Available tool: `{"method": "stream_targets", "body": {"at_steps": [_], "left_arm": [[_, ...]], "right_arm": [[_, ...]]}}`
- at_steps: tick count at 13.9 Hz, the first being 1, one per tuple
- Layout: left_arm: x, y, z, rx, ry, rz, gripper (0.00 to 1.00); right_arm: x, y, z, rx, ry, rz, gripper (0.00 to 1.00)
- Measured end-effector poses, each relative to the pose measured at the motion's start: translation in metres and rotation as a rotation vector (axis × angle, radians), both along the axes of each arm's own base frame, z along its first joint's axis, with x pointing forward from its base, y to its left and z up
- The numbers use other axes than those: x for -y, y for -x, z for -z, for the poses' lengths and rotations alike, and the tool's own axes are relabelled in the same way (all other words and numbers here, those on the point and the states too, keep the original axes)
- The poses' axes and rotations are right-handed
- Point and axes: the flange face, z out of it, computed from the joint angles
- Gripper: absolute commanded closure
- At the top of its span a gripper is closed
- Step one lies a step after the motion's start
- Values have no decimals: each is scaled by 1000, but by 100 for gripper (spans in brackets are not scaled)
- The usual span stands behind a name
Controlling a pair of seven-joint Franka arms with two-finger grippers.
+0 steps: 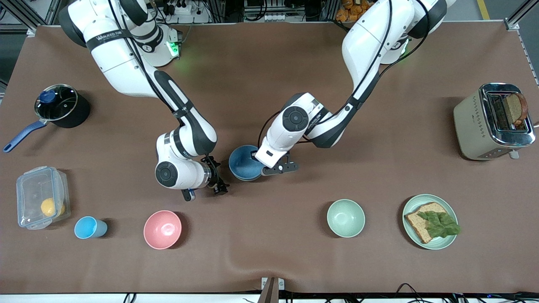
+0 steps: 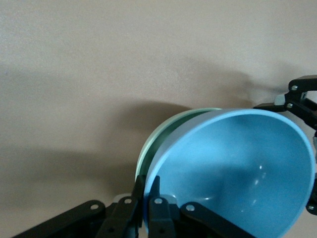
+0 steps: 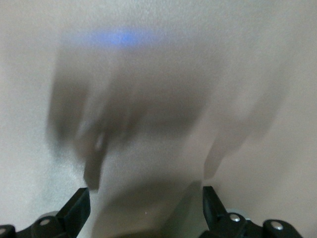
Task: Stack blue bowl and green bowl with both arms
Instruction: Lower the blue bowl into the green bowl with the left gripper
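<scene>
The blue bowl (image 1: 244, 163) sits nested inside the green bowl at the middle of the table. In the left wrist view the blue bowl (image 2: 237, 168) fills the lower right, and only a thin strip of the green bowl (image 2: 150, 147) shows round its edge. My left gripper (image 1: 257, 161) is shut on the stacked rims (image 2: 147, 187), one finger inside the blue bowl and one outside the green. My right gripper (image 1: 219, 188) is open and empty beside the bowls, toward the right arm's end; its view (image 3: 143, 199) shows only bare table.
Near the front edge stand a clear box with a yellow fruit (image 1: 41, 203), a light-blue cup (image 1: 89, 227), a pink bowl (image 1: 162, 229), a pale mint bowl (image 1: 345, 218) and a plate with bread (image 1: 430, 221). A lidded pot (image 1: 59, 105) and a toaster (image 1: 493, 121) stand at the table's ends.
</scene>
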Motion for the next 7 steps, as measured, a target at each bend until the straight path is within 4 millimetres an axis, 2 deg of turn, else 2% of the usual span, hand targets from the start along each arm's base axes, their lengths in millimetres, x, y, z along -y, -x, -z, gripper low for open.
{"method": "stream_targets", "body": {"at_steps": [2, 3, 4, 7], "left_arm": [[0, 0, 0, 1, 0, 0, 68], [0, -1, 0, 2, 1, -1, 27], [0, -1, -1, 3, 2, -2, 0], [1, -3, -5, 10, 7, -3, 0]], "right_arm": [[2, -1, 0, 0, 2, 1, 0], [2, -1, 0, 0, 3, 1, 0], [2, -1, 0, 1, 3, 1, 0], [2, -1, 0, 1, 4, -1, 0]]}}
